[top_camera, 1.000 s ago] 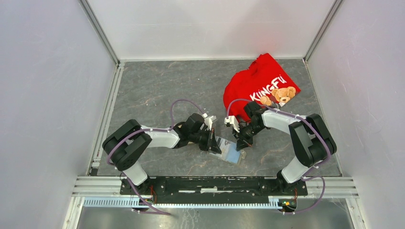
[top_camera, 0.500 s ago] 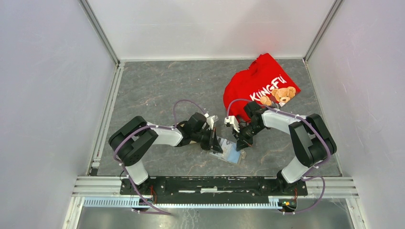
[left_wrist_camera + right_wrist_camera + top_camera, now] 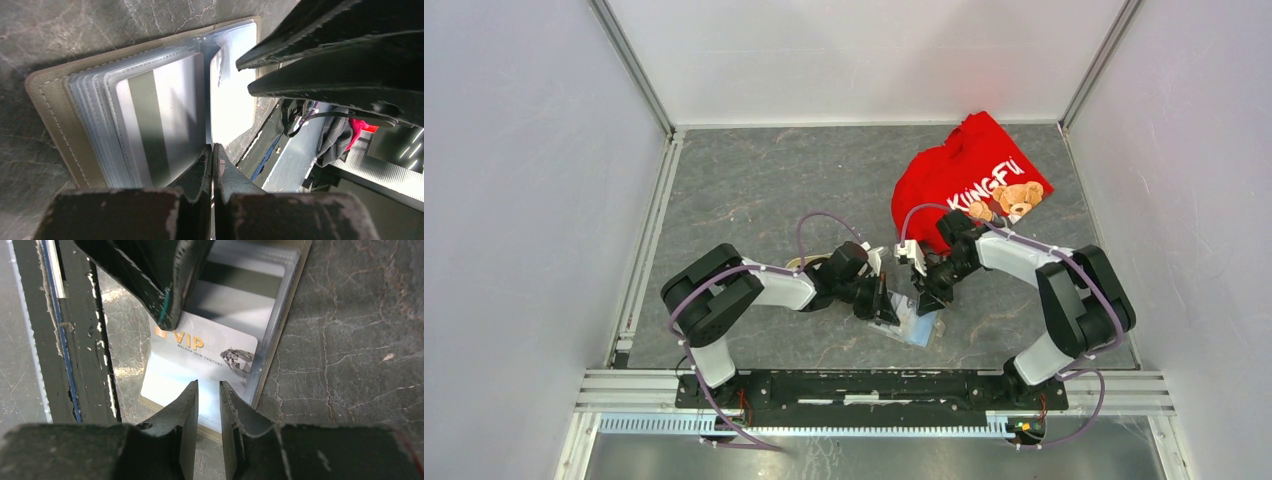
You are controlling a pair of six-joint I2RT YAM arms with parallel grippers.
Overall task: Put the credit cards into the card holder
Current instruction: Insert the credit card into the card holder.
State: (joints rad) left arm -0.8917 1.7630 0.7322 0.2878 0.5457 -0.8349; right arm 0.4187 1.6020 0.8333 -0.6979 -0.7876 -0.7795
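Observation:
The card holder [image 3: 911, 325] lies open on the table between both arms, its clear sleeves fanned out [image 3: 90, 105]. One sleeve holds a pale credit card with a dark stripe [image 3: 165, 120]. A white credit card marked VIP [image 3: 210, 352] lies flat on the holder's other half. My left gripper [image 3: 212, 147] is shut, its tips pressing at the sleeves near the fold. My right gripper [image 3: 209, 385] hovers just over the VIP card's near edge, with a narrow gap between its jaws and nothing in it. The left fingers [image 3: 165, 280] show dark at the top of the right wrist view.
A crumpled red shirt [image 3: 969, 180] with a bear print lies at the back right, just behind the right arm. A beige rim [image 3: 809, 262] peeks out from under the left arm. The metal base rail [image 3: 874, 385] runs along the near edge.
The left arm has slid slightly right, its shut gripper still at the holder. The right jaws have parted a little and the VIP card now lies free on the holder.

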